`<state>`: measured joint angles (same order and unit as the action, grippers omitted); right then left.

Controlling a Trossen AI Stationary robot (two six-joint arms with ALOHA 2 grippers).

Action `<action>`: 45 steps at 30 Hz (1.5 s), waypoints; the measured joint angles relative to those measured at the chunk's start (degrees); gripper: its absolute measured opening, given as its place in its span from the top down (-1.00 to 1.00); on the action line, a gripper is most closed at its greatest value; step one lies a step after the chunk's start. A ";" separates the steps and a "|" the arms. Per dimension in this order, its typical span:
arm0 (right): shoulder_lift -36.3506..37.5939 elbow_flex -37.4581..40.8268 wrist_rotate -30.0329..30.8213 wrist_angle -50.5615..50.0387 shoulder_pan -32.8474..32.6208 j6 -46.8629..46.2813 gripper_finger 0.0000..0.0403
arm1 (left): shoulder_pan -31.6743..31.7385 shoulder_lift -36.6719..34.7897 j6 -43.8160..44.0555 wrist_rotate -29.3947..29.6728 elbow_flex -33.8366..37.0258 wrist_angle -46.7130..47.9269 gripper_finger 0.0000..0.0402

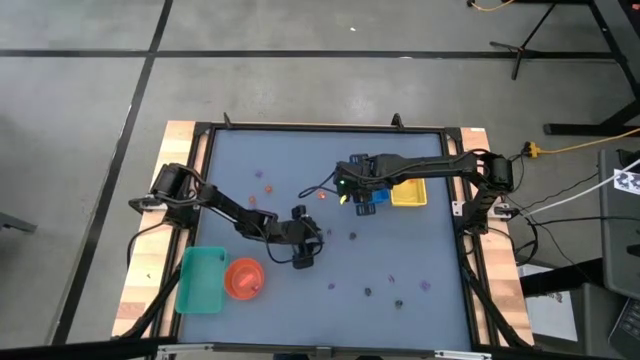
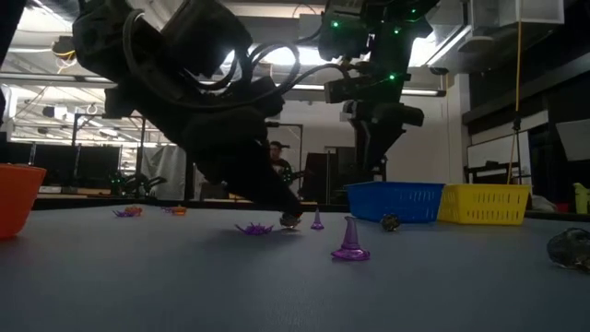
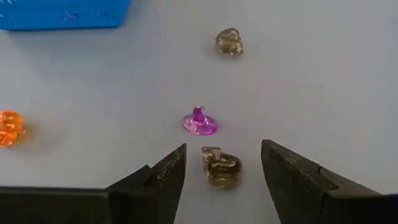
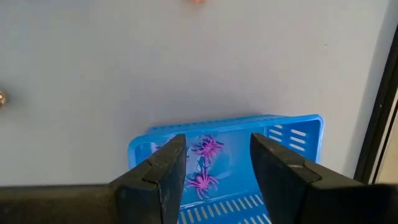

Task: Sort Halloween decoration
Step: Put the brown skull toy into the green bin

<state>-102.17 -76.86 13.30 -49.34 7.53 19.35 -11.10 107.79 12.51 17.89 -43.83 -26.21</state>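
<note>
The Halloween decoration pieces lie scattered on the grey table. My left gripper is open and low over the table near its middle. A dark grey piece lies between its fingers, untouched. Just beyond it lie a purple witch hat, another dark piece and an orange piece. My right gripper is open and empty, held above the blue tray, which holds two purple spiders. In the high view it is at the tray's left end.
A yellow tray stands right of the blue tray. A green tray and a round orange bowl stand at the near left. More pieces lie at the far left and near right. A person shows beyond the table.
</note>
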 joint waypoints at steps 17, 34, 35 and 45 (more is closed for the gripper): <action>0.00 0.00 -0.61 0.04 0.00 -0.02 0.12 | 0.16 3.28 3.89 -0.54 -0.13 -0.38 0.08; 0.00 0.02 -0.61 0.02 0.00 -0.02 0.12 | 0.16 3.39 3.89 -0.85 -0.11 -0.44 0.38; 0.00 0.02 -0.61 0.02 0.00 -0.02 0.12 | 0.16 3.39 3.89 -0.85 -0.11 -0.44 0.39; 0.00 0.02 -0.57 0.02 0.00 -0.02 0.12 | 0.16 3.41 3.89 -0.83 -0.04 -0.51 0.54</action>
<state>-102.17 -76.84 12.73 -49.32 7.53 19.33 -10.94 111.20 16.40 17.06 -43.88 -26.72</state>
